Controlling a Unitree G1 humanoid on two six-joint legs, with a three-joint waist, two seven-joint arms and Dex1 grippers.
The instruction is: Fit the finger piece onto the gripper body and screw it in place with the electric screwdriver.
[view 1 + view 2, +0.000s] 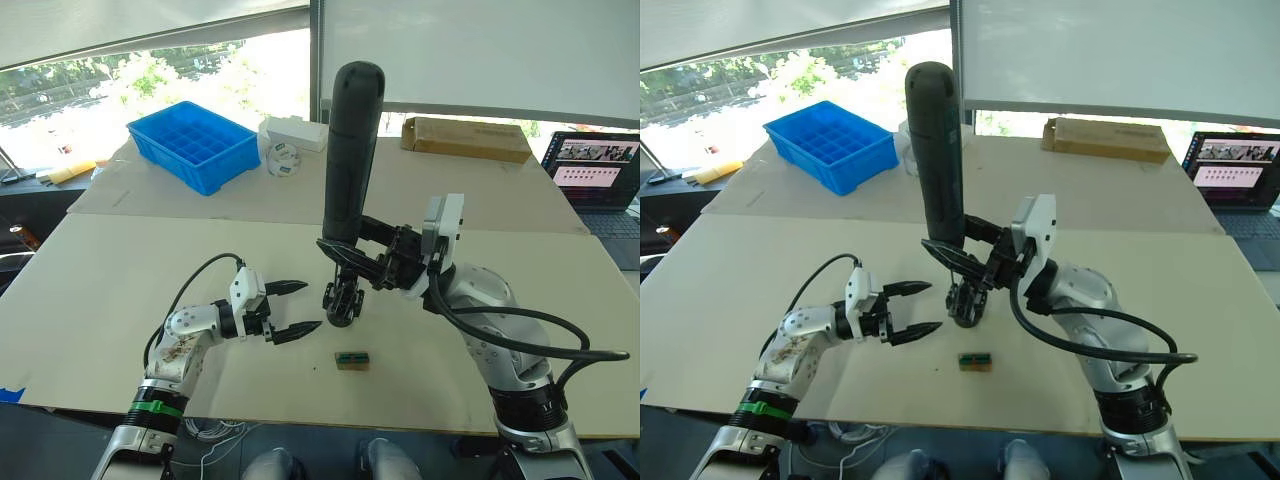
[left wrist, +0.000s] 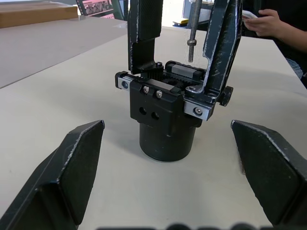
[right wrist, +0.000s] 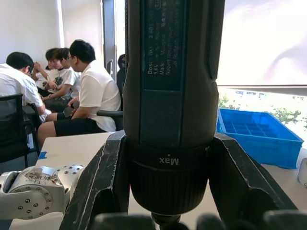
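Tan-and-green block [image 1: 352, 360] lies on the beige table [image 1: 120, 290] by windows [image 1: 120, 70].

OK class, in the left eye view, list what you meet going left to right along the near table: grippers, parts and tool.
Left gripper → gripper body with the electric screwdriver upright above it → small tan-and-green block → right gripper's white wrist.
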